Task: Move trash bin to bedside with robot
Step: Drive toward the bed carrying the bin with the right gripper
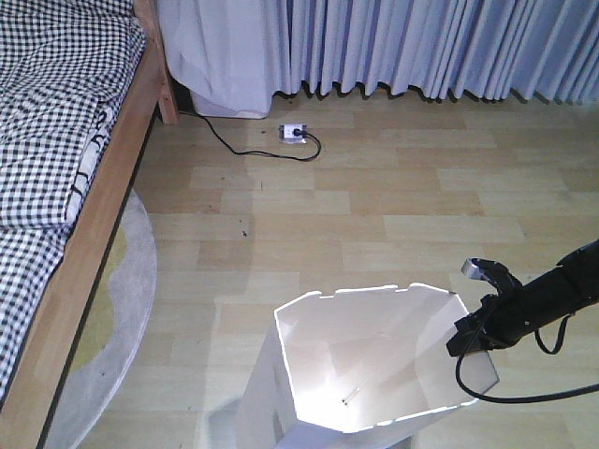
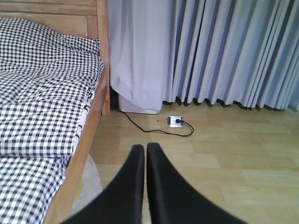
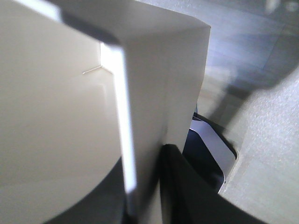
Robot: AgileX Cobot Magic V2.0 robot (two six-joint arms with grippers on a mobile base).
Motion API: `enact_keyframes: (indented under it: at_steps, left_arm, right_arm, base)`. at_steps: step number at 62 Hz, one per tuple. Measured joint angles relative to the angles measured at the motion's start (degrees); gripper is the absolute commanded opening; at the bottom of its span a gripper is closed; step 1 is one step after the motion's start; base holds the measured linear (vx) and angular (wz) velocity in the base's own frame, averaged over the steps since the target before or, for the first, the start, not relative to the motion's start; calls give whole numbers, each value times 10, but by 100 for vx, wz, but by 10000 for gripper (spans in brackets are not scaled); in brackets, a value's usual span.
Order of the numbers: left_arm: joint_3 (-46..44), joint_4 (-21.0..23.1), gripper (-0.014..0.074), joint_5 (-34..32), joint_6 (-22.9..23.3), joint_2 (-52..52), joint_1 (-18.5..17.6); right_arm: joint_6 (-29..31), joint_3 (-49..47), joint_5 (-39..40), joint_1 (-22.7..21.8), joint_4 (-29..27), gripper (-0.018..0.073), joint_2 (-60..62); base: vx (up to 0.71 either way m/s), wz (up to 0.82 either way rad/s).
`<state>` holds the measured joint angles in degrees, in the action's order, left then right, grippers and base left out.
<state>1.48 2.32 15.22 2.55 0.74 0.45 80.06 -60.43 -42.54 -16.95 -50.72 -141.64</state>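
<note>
The white faceted trash bin [image 1: 309, 327] hangs above the wood floor at the bottom middle of the front view, a small scrap lying on its cream inside. My right gripper [image 1: 473, 337] is shut on the bin's right rim. In the right wrist view the bin wall [image 3: 159, 70] runs between the jaws of the right gripper [image 3: 145, 158], one black finger [image 3: 187, 186] outside and the other inside. The bedside, a light wooden frame [image 1: 94, 215] with checked bedding [image 1: 47, 112], lies to the left, apart from the bin. My left gripper [image 2: 145, 148] is shut on nothing above the floor beside the bed frame [image 2: 81, 149].
A round grey rug [image 1: 131, 281] lies partly under the bed. A white power strip [image 1: 295, 134] with a black cable sits near the grey-blue curtains [image 1: 421, 47]. The bed's corner post [image 1: 167, 94] stands at the back left. A dark object with a pale edge [image 3: 210, 154] shows past the bin wall in the right wrist view.
</note>
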Motion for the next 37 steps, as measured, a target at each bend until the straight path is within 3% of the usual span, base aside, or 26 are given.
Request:
enact_keyframes:
  at_steps: [37]
  left_arm:
    - [0, 0, -6, 0, 0, 0, 0]
  right_arm:
    - [0, 0, 0, 0, 0, -5, 0]
  base:
    - [21, 4]
